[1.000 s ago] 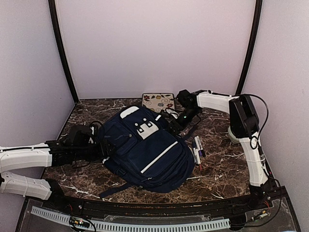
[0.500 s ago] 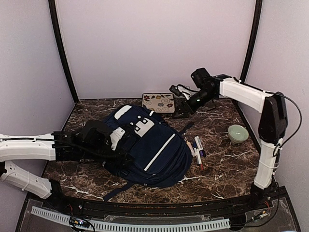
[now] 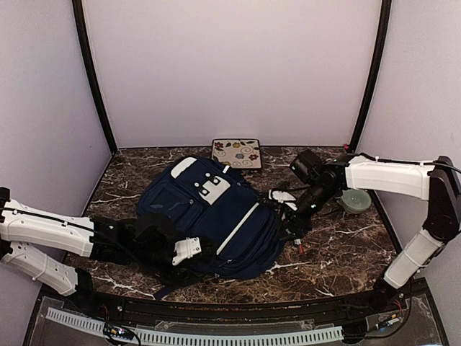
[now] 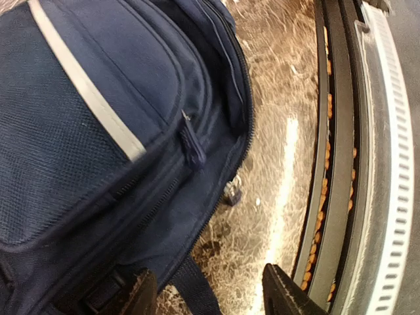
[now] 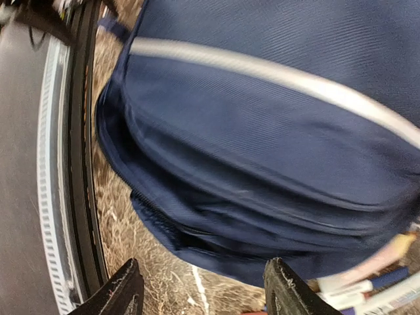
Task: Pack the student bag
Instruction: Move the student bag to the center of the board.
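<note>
Navy backpack [image 3: 216, 216] lies flat on the marble table [image 3: 338, 252]; left gripper [image 4: 209, 298] half open at its near edge, right gripper [image 5: 203, 295] gaping empty beside the markers [image 5: 357, 283].

Dark marble table [image 3: 338, 252]. 1 floral-patterned flat pad [image 3: 236, 153] lies at the rear, near the back wall [image 3: 230, 65]. 1 pale green bowl [image 3: 356, 203] stands at right, partly hidden. Several markers [image 5: 367, 287] lie grouped; count unclear.
</note>
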`<state>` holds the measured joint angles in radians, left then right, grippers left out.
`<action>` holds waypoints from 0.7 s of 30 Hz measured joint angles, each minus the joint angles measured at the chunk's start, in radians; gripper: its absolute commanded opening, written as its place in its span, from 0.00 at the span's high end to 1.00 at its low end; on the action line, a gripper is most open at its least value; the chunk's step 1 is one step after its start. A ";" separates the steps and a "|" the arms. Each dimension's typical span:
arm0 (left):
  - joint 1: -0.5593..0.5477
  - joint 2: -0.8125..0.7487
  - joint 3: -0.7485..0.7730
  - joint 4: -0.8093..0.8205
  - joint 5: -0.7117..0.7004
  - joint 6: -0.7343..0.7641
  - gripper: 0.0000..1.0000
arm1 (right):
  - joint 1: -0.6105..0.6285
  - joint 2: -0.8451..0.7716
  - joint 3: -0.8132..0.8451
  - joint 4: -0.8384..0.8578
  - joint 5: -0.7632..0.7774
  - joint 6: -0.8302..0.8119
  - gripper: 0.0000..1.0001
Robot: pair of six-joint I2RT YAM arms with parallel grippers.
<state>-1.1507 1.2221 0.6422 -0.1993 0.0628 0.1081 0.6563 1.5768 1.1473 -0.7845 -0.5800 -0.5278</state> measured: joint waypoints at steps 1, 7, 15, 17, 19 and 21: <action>-0.004 0.000 -0.021 0.016 0.005 0.022 0.42 | 0.025 -0.001 -0.024 0.005 0.015 -0.015 0.36; -0.008 0.032 -0.042 0.109 0.015 0.108 0.43 | 0.093 0.059 -0.051 0.068 0.103 -0.070 0.37; -0.050 0.158 -0.012 0.142 -0.051 0.169 0.39 | 0.056 0.211 0.002 0.146 0.161 -0.039 0.45; -0.056 0.172 -0.006 0.145 -0.076 0.179 0.40 | 0.019 0.246 0.040 0.164 0.156 -0.025 0.45; -0.061 0.185 -0.004 0.158 -0.110 0.187 0.41 | -0.018 0.257 0.055 0.196 0.154 -0.014 0.44; -0.063 0.201 -0.003 0.175 -0.141 0.192 0.42 | -0.036 0.252 0.057 0.214 0.151 -0.008 0.44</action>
<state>-1.2140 1.4227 0.6392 -0.0238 -0.0784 0.2996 0.6205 1.8286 1.2041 -0.5709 -0.4294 -0.5358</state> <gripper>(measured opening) 0.592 0.556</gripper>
